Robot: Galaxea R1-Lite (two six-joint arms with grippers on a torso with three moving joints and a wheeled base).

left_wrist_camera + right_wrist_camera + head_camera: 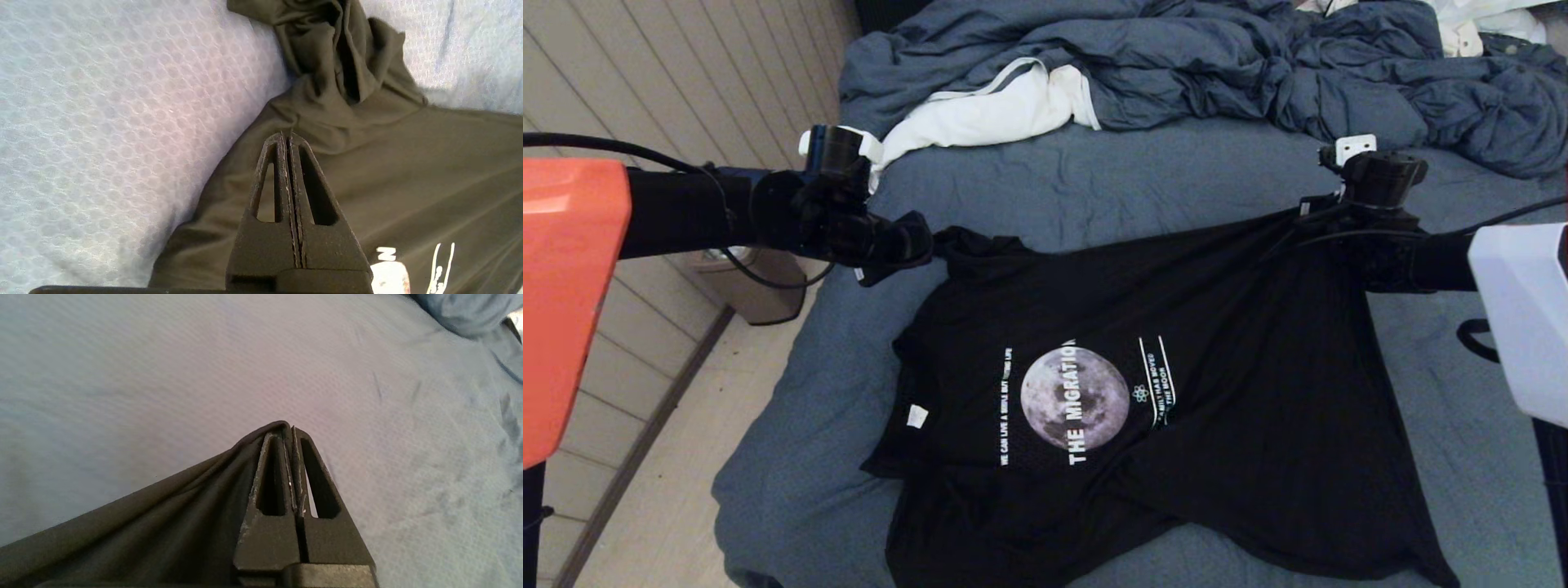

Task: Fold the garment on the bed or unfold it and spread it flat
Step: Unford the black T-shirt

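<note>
A: Where is the T-shirt (pixel 1176 367) lying?

B: Print side up on the bed (pixel 1094 180), towards its near edge and reaching close to the bed's left edge, the moon graphic facing the ceiling. The crumpled duvet (pixel 1258 73) and a white cloth (pixel 988 110) sit together, at the far edge.

A: And the right gripper (pixel 291 430)?

B: Its fingers (pixel 265 498) are pressed together with a pinch of the shirt's edge between them; in the right wrist view black fabric runs taut away from the tips, lifted off the sheet.

A: The left gripper (pixel 288 136)?

B: Fingers closed flat against each other, with nothing visibly clamped. They hang over the shirt, with its bunched corner just ahead of the tips.

A: So what does the next move turn on?

B: I judge the shirt's far edge runs roughly across the bed from one gripper to the other. The right end is held and raised; the left end is crumpled and loose. The left arm is nearer that corner, so it would need to open and take it before both can pull the edge straight.
</note>
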